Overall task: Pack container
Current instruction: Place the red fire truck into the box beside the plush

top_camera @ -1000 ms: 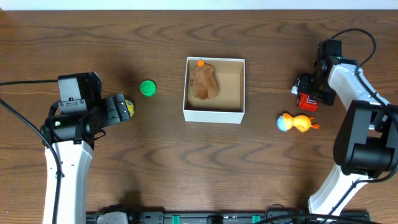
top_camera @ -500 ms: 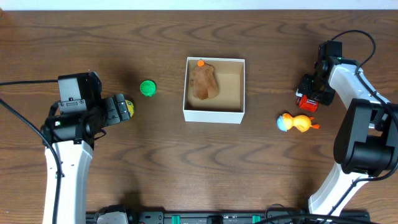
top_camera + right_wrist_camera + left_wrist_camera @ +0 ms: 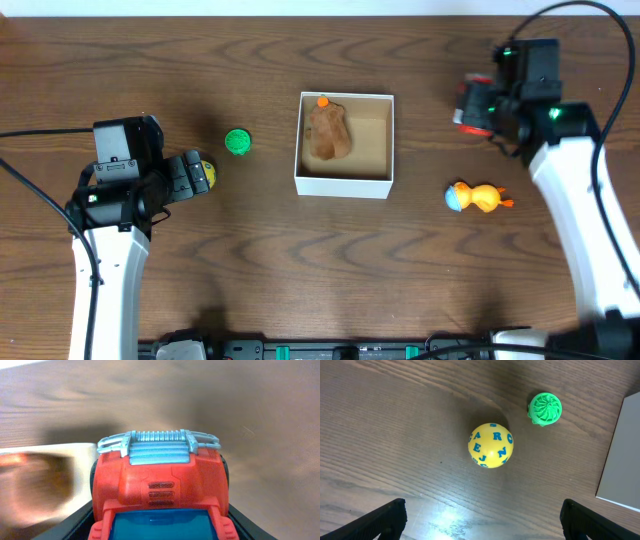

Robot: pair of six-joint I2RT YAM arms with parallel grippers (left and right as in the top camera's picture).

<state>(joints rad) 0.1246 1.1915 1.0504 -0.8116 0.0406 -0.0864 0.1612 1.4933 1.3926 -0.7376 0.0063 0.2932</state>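
White cardboard container (image 3: 343, 185) at table centre, brown toy (image 3: 328, 132) inside | right gripper (image 3: 478, 108) at its 2 o'clock, clamped on red toy truck (image 3: 159, 485) | left gripper (image 3: 482, 512) at 9 o'clock, fingers apart, yellow letter ball (image 3: 490, 445) before them | duck (image 3: 477, 197) at 4 o'clock

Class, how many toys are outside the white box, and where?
4: yellow ball and green toy left of the box; duck on its right; red truck held in the right end effector.

The ball (image 3: 490, 445) is showing yellow with blue letters, the ridged toy (image 3: 545, 408) is showing plain green, and the truck (image 3: 159, 490) is showing red with a silver grille and blue windscreen.
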